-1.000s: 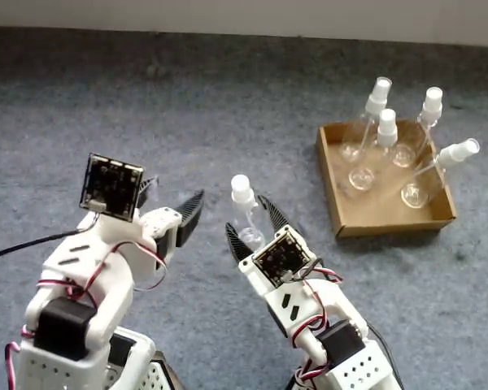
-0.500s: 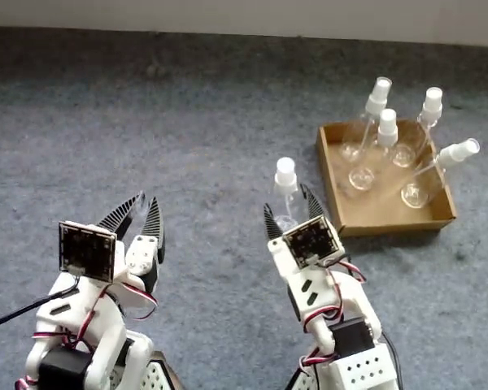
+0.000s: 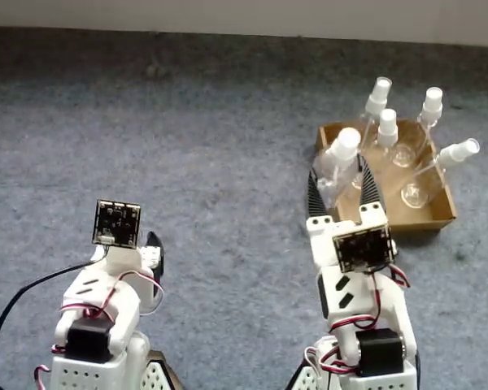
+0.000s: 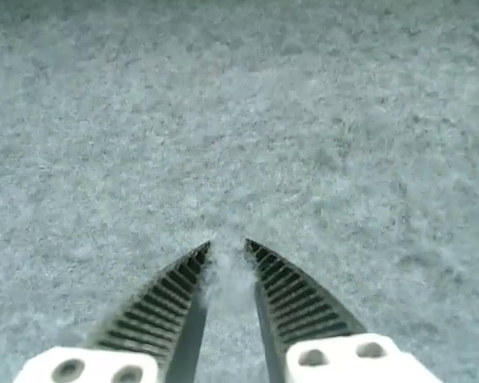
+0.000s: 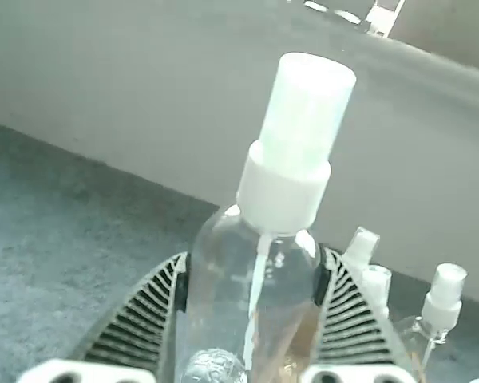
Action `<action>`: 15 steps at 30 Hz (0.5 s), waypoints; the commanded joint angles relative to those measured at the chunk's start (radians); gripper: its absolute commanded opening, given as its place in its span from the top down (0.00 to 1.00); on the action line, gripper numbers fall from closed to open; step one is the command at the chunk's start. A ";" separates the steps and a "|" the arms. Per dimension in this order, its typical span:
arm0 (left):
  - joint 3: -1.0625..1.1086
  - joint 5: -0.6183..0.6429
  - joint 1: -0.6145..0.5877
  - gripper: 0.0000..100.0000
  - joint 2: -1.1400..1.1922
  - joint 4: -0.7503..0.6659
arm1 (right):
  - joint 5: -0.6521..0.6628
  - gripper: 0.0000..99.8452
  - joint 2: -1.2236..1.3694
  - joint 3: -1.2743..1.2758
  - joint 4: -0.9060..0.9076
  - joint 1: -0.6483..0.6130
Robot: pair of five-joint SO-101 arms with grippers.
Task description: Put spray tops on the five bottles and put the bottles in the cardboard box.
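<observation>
Grey carpet: right jaws clamp capped bottle at cardboard box edge; left jaws slightly parted, empty.

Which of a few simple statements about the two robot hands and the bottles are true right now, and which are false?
1. The right hand grips a bottle with its spray top on. True.
2. The left hand holds a spray top. False: it holds nothing, and only carpet lies below it.
3. Four capped bottles are in the box. True.
4. One bottle lies flat on the carpet. False: four stand or lean in the box, and the fifth is in the right hand.
</observation>
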 commanded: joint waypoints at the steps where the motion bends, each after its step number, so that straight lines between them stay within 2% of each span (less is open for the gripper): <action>1: 0.067 0.000 -0.005 0.99 -0.013 -0.002 | 0.009 0.92 0.021 -0.110 -0.002 0.047; 4: 0.074 0.000 -0.005 0.99 -0.013 -0.002 | 0.005 0.92 0.140 -0.148 -0.031 0.107; 9: 0.081 0.000 -0.005 0.99 -0.013 0.000 | 0.003 0.92 0.380 -0.217 -0.209 0.226; 15: 0.084 0.000 -0.005 0.99 -0.013 0.002 | -0.035 0.92 0.518 -0.122 -0.447 0.311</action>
